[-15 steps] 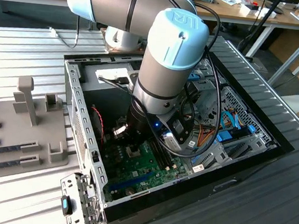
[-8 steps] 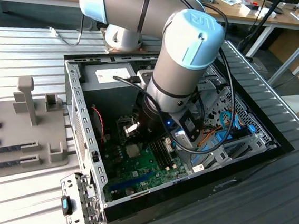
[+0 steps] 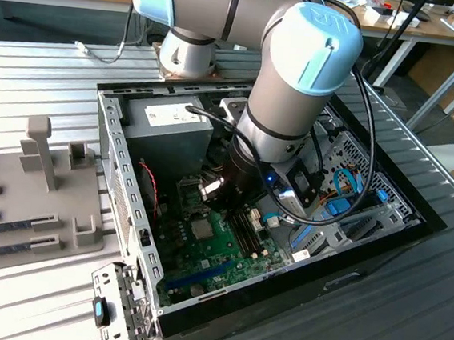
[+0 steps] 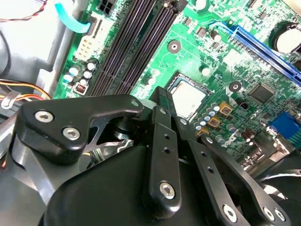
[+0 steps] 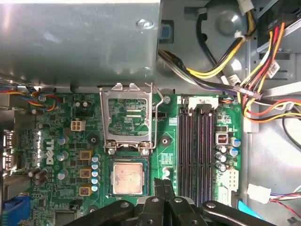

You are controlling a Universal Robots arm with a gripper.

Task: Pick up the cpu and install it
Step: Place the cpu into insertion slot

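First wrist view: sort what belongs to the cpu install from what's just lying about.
Job in hand:
cpu, lying in its socket
open hinged socket frame
gripper, nearest the cpu

Just lying about:
power-supply box
memory slots
coloured cables

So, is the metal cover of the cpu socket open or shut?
Open: the metal cover is flipped back, leaving the cpu bare.

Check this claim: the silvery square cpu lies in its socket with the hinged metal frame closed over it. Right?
No. The hinged metal frame is open, swung back from the silvery square cpu lying in its socket; see the first wrist view.
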